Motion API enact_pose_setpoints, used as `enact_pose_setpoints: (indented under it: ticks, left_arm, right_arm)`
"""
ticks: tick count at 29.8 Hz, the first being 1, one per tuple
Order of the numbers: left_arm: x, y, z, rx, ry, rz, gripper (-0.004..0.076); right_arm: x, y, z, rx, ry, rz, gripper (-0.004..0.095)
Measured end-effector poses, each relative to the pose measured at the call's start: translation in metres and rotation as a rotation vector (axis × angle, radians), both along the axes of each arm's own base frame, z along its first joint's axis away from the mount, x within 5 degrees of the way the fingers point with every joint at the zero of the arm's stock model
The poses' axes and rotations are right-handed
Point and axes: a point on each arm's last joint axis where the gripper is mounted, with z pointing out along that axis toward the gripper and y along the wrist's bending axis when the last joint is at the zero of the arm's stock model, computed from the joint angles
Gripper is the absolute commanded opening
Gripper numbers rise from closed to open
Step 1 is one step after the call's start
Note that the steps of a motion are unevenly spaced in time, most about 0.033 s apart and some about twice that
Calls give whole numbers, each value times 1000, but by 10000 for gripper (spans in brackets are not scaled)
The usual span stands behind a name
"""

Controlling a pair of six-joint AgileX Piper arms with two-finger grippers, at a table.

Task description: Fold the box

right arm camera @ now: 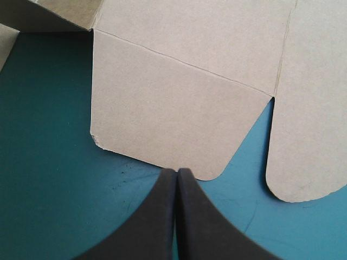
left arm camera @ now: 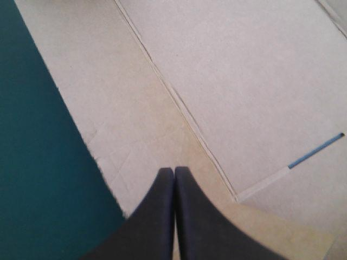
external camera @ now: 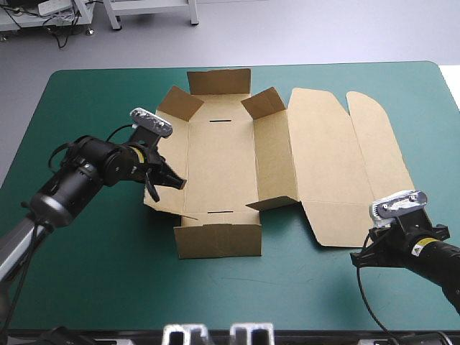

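Claws both closed to a point: left claw (left arm camera: 173,170) at the 9 o'clock wall (left arm camera: 103,103) of the box (external camera: 223,154) — not pinching it; box centred on the counter (external camera: 86,273), lid (external camera: 338,165) flat toward 3 o'clock; right claw (right arm camera: 177,172) empty — beside the lid's 5 o'clock flap (right arm camera: 162,108).

Left pincer (left arm camera: 174,172) over the brown box (left arm camera: 233,81) at its edge

The pincer's two black fingers meet in one pointed arch, tips above a flat brown panel. Just beside the pincer that panel's edge runs away at a slant, with the teal-green tabletop (left arm camera: 38,162) bare beyond it. Ahead of the pincer a fold crease (left arm camera: 179,103) crosses the board, parting this panel from a wider one. Ahead of the pincer and off to its other side, a thin slot (left arm camera: 317,150) is cut in the board.
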Motion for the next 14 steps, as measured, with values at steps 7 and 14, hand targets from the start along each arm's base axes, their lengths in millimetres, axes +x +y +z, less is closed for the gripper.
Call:
enact_pose_setpoints:
  ticks: [7,14]
  left_arm:
    - [36,-1,-11,-76,64,45,15]
    - [57,77,-17,-316,218,127,15]
  right_arm:
    - [0,0,0,1,0,0,-20]
    - [0,0,0,1,-2,0,-20]
